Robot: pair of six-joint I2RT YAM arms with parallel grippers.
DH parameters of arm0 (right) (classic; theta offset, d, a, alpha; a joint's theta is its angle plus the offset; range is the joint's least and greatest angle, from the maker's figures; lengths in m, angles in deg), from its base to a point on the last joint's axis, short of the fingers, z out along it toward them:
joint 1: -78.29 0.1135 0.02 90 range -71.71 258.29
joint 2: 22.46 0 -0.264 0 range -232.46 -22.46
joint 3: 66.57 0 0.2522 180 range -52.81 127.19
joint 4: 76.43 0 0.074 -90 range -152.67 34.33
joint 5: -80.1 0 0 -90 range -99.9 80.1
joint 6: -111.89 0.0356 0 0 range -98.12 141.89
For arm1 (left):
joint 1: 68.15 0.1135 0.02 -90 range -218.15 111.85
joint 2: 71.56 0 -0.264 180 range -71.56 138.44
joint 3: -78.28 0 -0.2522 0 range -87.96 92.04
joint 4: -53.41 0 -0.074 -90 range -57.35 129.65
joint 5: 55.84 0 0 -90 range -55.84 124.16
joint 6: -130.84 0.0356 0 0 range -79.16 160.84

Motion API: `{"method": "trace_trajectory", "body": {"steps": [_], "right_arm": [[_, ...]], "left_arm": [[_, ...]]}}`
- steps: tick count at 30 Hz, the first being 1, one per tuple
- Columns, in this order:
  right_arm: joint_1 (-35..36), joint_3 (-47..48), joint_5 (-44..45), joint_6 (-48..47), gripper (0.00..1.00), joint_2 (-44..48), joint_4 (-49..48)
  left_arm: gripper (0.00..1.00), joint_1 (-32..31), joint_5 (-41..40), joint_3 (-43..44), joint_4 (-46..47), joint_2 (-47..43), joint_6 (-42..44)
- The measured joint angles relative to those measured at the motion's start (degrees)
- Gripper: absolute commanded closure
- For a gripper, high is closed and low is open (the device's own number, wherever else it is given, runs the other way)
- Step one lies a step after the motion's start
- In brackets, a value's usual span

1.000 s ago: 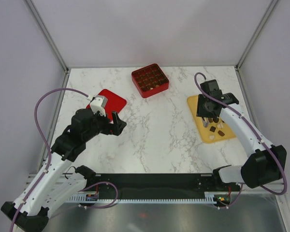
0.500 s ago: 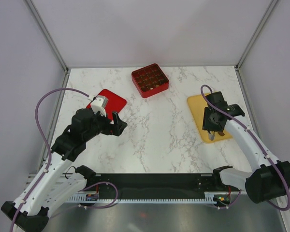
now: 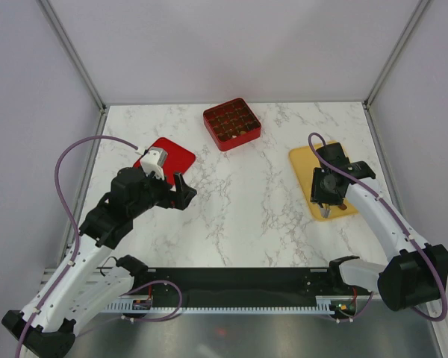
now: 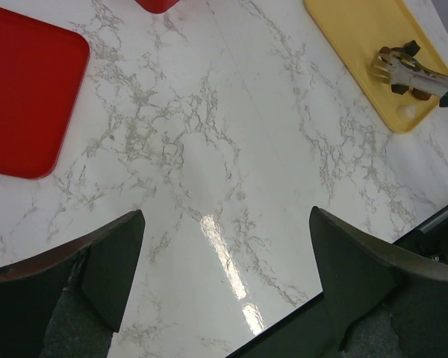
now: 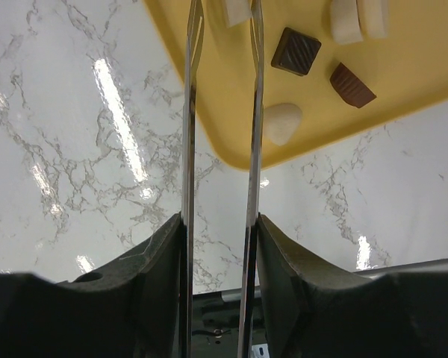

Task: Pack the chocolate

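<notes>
The chocolate (image 5: 296, 51) lies loose on the yellow tray (image 5: 418, 52), dark and pale pieces near its edge. The right end effector (image 3: 325, 212) stands part-open over them, a pale piece (image 5: 237, 10) between its tips but not clamped. The left end effector (image 4: 224, 216) hangs wide open and empty above the marble surface (image 3: 246, 201).

Two pincers (image 3: 181, 189) (image 3: 326, 212), one yellow tray (image 3: 302, 161), one red box (image 3: 241, 142), one red lid (image 3: 176, 155).

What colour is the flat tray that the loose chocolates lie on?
Yellow. The tray shows best in the right wrist view.
</notes>
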Motion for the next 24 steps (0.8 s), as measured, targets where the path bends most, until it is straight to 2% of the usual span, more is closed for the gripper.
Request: {"method": "trace_trajectory", "body": {"steps": [8,18,24], "right_arm": [[0.00,-0.31,-0.74,-0.13,0.55,-1.51,-1.55],[0.00,-0.33,0.42,-0.50,0.72,-2.29,-2.67],[0.00,7.30,0.33,-0.57,0.73,-5.86,-1.66]], "left_arm": [[0.00,0.00,-0.02,0.00,0.02,0.26,0.00],[0.00,0.00,-0.09,0.00,0.00,0.26,0.00],[0.00,0.00,-0.46,0.00,0.00,0.22,0.00]]}}
